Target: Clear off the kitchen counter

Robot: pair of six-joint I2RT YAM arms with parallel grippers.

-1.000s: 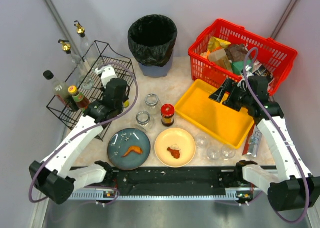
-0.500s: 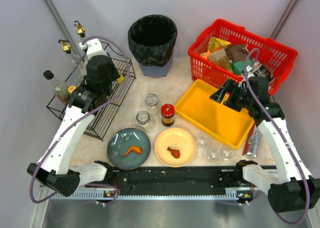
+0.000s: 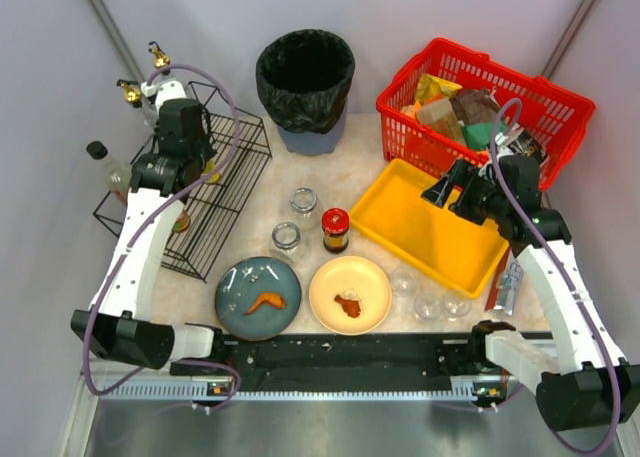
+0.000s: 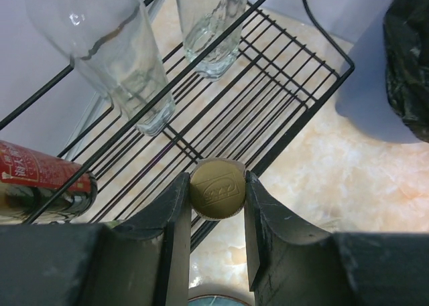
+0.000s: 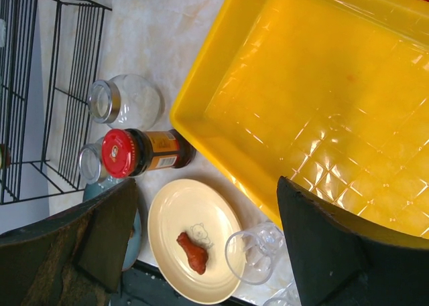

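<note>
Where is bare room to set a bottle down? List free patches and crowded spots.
Yellow tray: bare inside; right gripper hangs open over it. Kitchen counter: bare between black bin, wire rack and tray. Rack's right part: bare wire. Crowded: near edge, with blue plate, cream plate, jars and glasses.

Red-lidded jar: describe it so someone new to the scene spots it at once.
On the kitchen counter, find the yellow tray right of centre. Just off the tray's left edge, beyond the cream plate as seen from the arms, stands the red-lidded jar. The clear glass jars to its left are see-through; it alone has a red lid and dark contents.
</note>
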